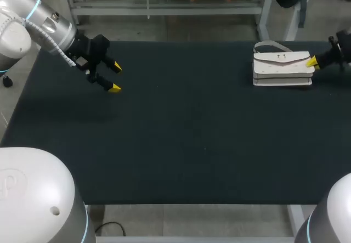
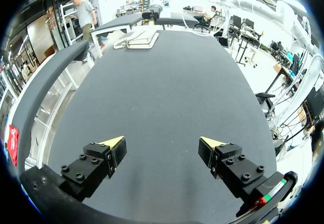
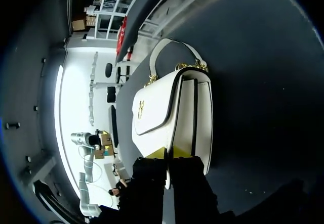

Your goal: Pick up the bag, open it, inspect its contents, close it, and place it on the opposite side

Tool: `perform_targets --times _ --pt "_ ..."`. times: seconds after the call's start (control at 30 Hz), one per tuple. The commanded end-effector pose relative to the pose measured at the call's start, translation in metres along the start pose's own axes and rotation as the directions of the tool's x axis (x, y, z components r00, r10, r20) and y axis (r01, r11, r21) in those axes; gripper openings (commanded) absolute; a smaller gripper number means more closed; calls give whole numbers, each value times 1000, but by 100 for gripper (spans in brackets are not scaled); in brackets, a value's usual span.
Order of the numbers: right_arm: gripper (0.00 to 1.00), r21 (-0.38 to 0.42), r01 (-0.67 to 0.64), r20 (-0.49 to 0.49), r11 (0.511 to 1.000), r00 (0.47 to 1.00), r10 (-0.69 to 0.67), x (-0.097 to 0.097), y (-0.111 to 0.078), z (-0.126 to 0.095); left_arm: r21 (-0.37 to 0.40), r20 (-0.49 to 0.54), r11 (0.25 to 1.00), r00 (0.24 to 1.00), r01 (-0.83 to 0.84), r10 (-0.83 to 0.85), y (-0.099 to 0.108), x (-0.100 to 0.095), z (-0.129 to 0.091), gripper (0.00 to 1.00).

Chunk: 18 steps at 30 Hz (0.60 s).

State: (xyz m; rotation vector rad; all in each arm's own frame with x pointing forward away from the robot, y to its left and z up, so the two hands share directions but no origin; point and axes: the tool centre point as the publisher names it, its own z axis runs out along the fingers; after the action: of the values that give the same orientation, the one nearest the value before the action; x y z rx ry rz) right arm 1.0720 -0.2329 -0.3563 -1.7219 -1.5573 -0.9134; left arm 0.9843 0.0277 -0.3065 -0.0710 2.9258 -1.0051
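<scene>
The white bag (image 1: 282, 67) (image 3: 172, 107) lies flat on the table (image 1: 192, 133), handle away from my right gripper (image 1: 312, 63) (image 3: 168, 153). That gripper is at the bag's end, its fingers pinched nearly together on the edge of the flap. My left gripper (image 1: 114, 77) (image 2: 162, 143) hangs spread wide with nothing in it, well apart from the bag (image 2: 139, 39).

White bag (image 1: 282, 67) lying on the dark desk (image 1: 186, 144). Right end effector (image 1: 312, 62) touches the bag's right end; left end effector (image 1: 115, 77), fingers spread, is well to the bag's left.
</scene>
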Motion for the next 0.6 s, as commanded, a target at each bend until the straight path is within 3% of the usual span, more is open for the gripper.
perform_targets --times 0.03,0.3,0.6 --pt "0 232 16 6 972 1000 -18 0 -3 14 2 2 1000 1000 -1 1 0 0 1 100" --pt "0 206 38 6 978 999 -40 10 -15 35 2 2 1000 1000 -1 1 0 0 1 100" --pt "0 180 37 34 983 998 -44 19 -21 37 2 2 1000 1000 -1 1 0 0 1 100"
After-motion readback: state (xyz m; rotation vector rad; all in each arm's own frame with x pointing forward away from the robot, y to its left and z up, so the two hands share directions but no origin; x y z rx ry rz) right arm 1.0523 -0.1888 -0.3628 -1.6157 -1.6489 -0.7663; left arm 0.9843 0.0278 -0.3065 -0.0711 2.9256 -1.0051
